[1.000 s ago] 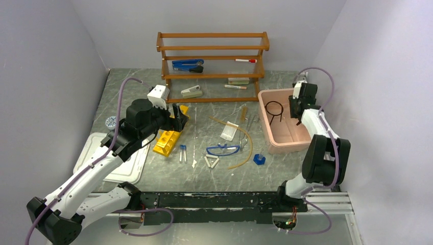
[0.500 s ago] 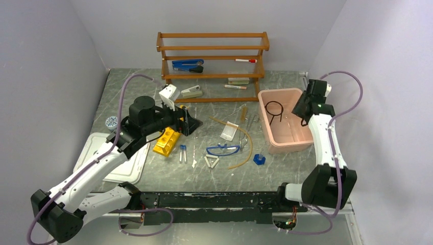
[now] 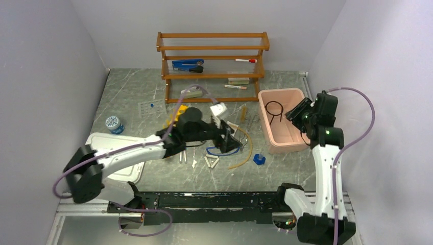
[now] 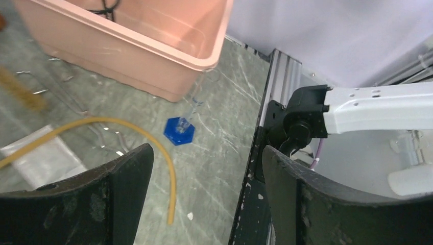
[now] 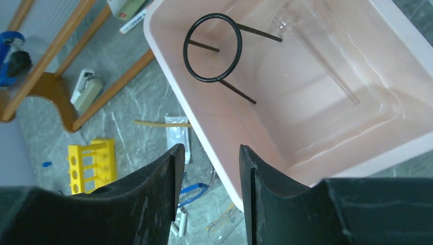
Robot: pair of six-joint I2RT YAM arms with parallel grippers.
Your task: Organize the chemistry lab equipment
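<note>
1. Claw of the left arm (image 4: 207, 149): stands wide apart, grips nothing, hangs over the middle of the surface (image 3: 127, 97), high above the blue goggles (image 3: 214, 151).
2. Below it in the wrist view: amber tubing (image 4: 172, 178) curving over the surface, clear bag (image 4: 35, 158) close against one stretch of it (touching or not, cannot tell), and a small blue hexagonal base (image 4: 179, 132) with a clear stem, near the front wall of the pink bin (image 3: 286, 145).
3. Claw of the right arm (image 5: 210, 149): fingers parted, nothing between them, hovers over the bin's right side.
4. Inside the bin: black wire ring stand (image 5: 219, 80) standing on its legs toward the far left corner, with a clear glass tube (image 5: 319, 58) beside it.
5. Yellow holed test-tube rack (image 5: 92, 163): lies on the surface left of the goggles, partly hidden by the left arm in the top view.
6. Blue-capped tubes (image 3: 182, 155) and white triangle (image 3: 211, 162): lie on the surface on the near side of the goggles, apart from each other.
7. Wooden shelf rack (image 3: 213, 76): stands at the far edge, carries the blue stapler (image 3: 187, 65).
</note>
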